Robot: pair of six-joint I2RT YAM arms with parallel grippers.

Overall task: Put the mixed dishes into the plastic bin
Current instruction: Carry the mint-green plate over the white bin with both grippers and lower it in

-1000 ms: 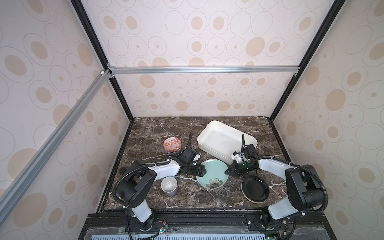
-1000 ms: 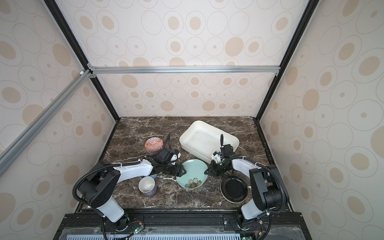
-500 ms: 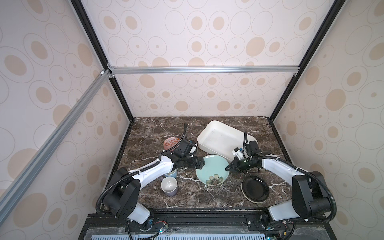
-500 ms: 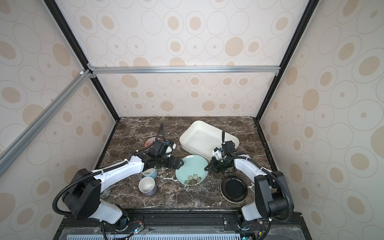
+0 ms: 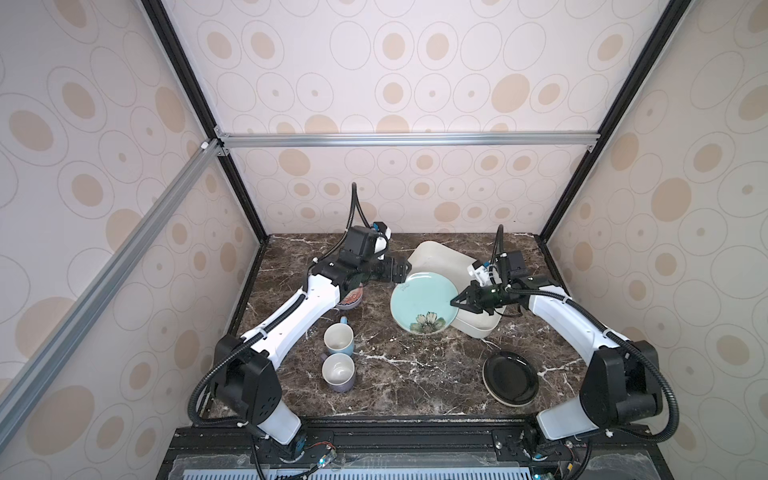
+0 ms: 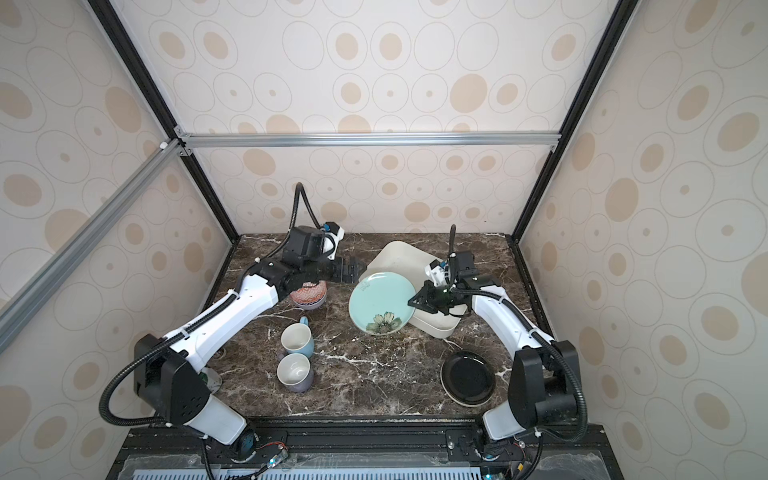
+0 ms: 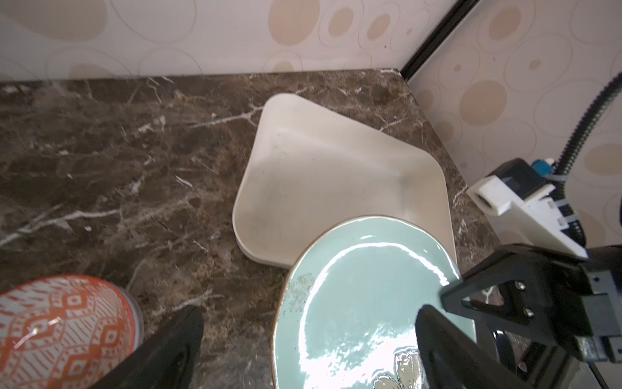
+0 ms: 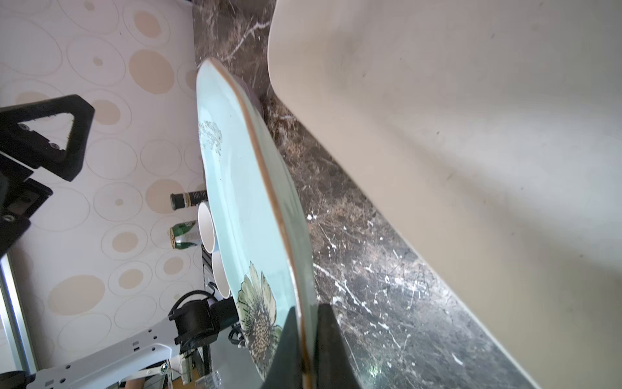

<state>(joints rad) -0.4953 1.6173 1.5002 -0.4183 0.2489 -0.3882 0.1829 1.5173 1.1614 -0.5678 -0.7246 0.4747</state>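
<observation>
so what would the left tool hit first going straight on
Probably the rim of the teal flower-painted plate, close ahead of the left tool; the white plastic bin lies beyond.

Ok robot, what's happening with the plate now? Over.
Right gripper shut on round teal flower-painted plate, held tilted over shallow white plastic bin's edge. Left gripper open beside plate's rim. Nothing inside bin.

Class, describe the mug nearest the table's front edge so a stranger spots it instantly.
On the dark marble table, left of middle, two white-lined mugs stand together. The lavender-grey mug is nearer the front edge; the light-blue mug behind it differs in colour.
</observation>
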